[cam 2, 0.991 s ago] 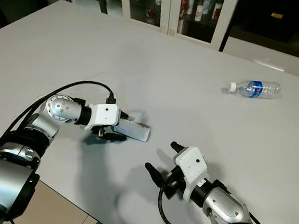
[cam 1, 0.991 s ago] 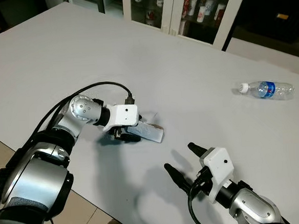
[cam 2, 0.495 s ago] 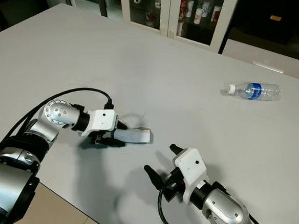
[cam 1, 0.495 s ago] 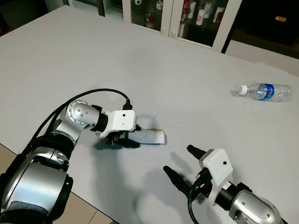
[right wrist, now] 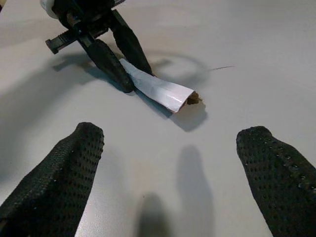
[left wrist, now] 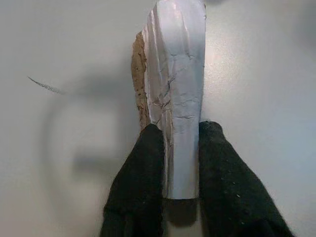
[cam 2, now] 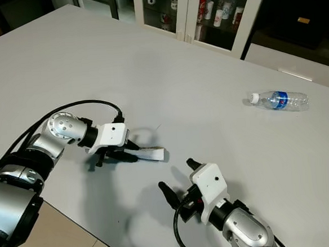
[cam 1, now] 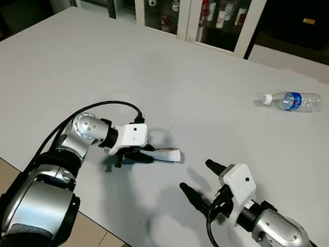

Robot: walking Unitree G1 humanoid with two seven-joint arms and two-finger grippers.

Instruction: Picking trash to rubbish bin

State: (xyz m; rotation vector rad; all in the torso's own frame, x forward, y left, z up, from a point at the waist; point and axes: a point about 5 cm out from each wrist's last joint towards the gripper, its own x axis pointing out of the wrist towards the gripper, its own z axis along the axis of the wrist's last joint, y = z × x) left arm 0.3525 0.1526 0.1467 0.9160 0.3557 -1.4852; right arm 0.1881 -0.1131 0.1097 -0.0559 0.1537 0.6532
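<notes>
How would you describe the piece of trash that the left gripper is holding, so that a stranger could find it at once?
On the large white table, look near the front edge, where the left gripper is closed on a flattened white wrapper that sticks out from its black fingers. Its open end shows something brown inside. The other trash, a clear plastic bottle with a blue label, lies far off at the right.
</notes>
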